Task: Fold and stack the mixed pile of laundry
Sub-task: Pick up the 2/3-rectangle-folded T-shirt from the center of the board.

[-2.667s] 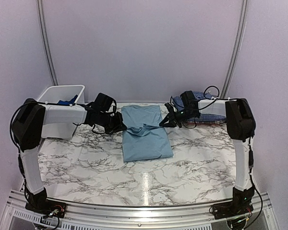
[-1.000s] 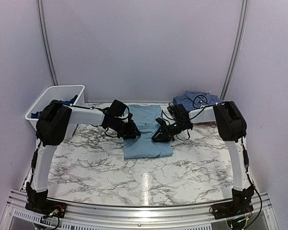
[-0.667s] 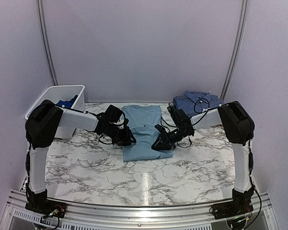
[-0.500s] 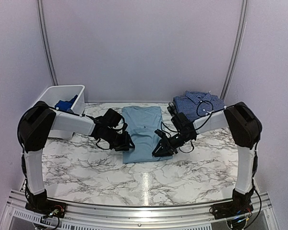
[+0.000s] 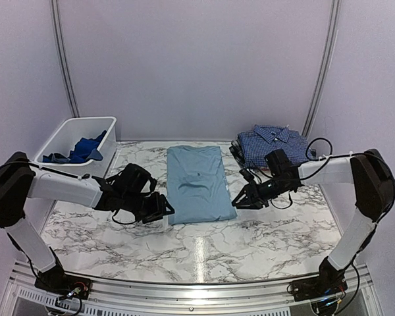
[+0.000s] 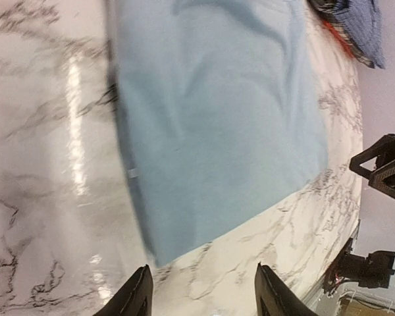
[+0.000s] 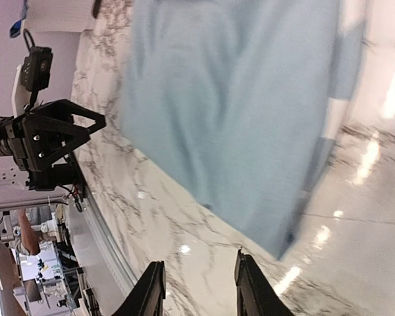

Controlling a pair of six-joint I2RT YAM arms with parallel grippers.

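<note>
The plain light blue T-shirt [image 5: 196,183] lies flat on the marble table as a long folded rectangle. My left gripper [image 5: 164,209] sits low just off its near left corner, open and empty. The right gripper [image 5: 237,201] is beside the near right corner, also open and empty. In the left wrist view the T-shirt [image 6: 210,131] lies beyond the spread gripper [image 6: 201,297]. In the right wrist view the T-shirt [image 7: 237,112] lies past the parted gripper [image 7: 199,289]. The navy small-check shirt [image 5: 271,141] rests folded at the back right. A royal blue garment [image 5: 79,150] lies in the bin.
The white plastic bin [image 5: 104,125] stands at the back left of the table. The marble table [image 5: 204,247] ends in a metal rail along the near edge. The folded navy shirt stack is close behind the right arm's wrist.
Both grippers slid toward the near edge along the T-shirt, opened and drew outward off its near corners. The T-shirt's bunched middle is now smoothed flat.
</note>
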